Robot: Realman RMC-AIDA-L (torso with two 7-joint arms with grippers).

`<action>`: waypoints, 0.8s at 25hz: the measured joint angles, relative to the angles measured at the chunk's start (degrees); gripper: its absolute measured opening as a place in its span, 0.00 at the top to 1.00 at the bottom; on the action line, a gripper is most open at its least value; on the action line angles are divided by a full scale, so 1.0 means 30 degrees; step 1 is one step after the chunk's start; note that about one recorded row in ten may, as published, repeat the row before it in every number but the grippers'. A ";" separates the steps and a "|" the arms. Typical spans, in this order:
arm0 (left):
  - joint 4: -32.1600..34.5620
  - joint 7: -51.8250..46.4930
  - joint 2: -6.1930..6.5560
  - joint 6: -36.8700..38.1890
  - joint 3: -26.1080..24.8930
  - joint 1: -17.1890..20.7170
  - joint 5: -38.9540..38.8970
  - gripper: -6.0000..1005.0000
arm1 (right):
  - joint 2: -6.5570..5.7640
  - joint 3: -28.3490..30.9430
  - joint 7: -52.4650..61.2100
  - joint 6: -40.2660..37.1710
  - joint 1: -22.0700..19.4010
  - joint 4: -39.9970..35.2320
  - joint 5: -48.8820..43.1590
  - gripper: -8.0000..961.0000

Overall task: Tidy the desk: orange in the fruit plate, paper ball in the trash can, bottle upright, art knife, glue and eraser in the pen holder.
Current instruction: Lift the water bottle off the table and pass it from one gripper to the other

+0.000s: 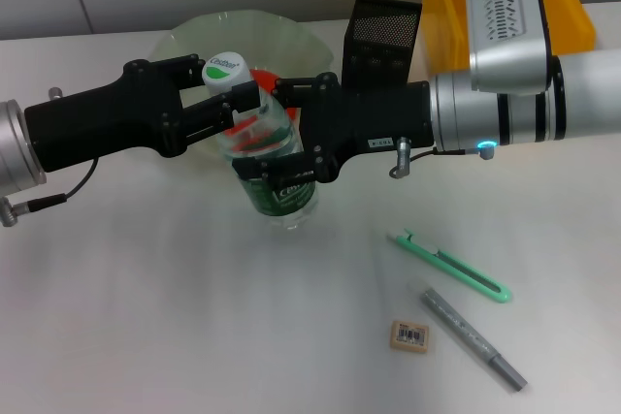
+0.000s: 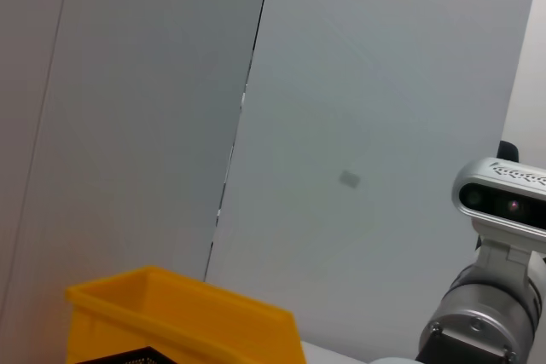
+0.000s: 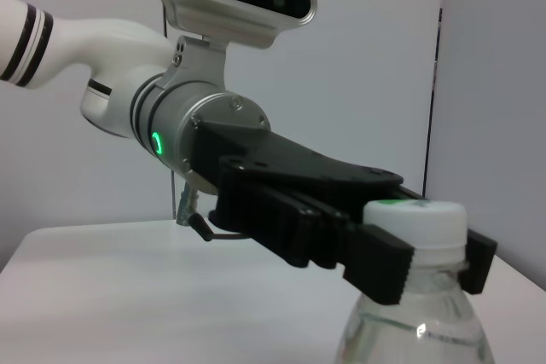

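Observation:
A clear bottle [image 1: 277,191] with a green label and a white cap [image 3: 415,219] stands roughly upright on the white desk. My left gripper [image 1: 243,104] is shut on its neck just under the cap, and its black fingers [image 3: 380,266] show in the right wrist view. My right gripper [image 1: 286,167] is shut across the bottle's labelled body. An orange-red shape, seemingly the orange [image 1: 264,79], shows behind the bottle at the glass fruit plate [image 1: 243,31], mostly hidden. The green art knife [image 1: 451,266], grey glue stick [image 1: 473,336] and eraser [image 1: 409,336] lie front right. The paper ball is out of view.
The black mesh pen holder [image 1: 383,31] stands behind my right gripper, with a yellow bin [image 1: 441,7] beside it at the back right. The left wrist view shows that yellow bin [image 2: 183,321], the wall and my right arm's wrist.

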 joint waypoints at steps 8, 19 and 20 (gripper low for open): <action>0.0008 -0.0103 0.0085 0.0142 -0.0030 -0.0026 0.0096 0.55 | 0.0031 -0.0100 -0.0097 0.0092 -0.0056 0.0011 0.0302 0.20; -0.0088 0.0054 0.0082 -0.0186 -0.0022 0.0009 0.0471 0.55 | -0.0002 -0.0119 -0.0038 0.0128 -0.0067 -0.0057 0.0460 0.20; -0.0049 0.0049 0.0073 -0.0190 -0.0019 0.0018 0.0478 0.55 | -0.0002 -0.0119 -0.0038 0.0128 -0.0067 -0.0057 0.0460 0.20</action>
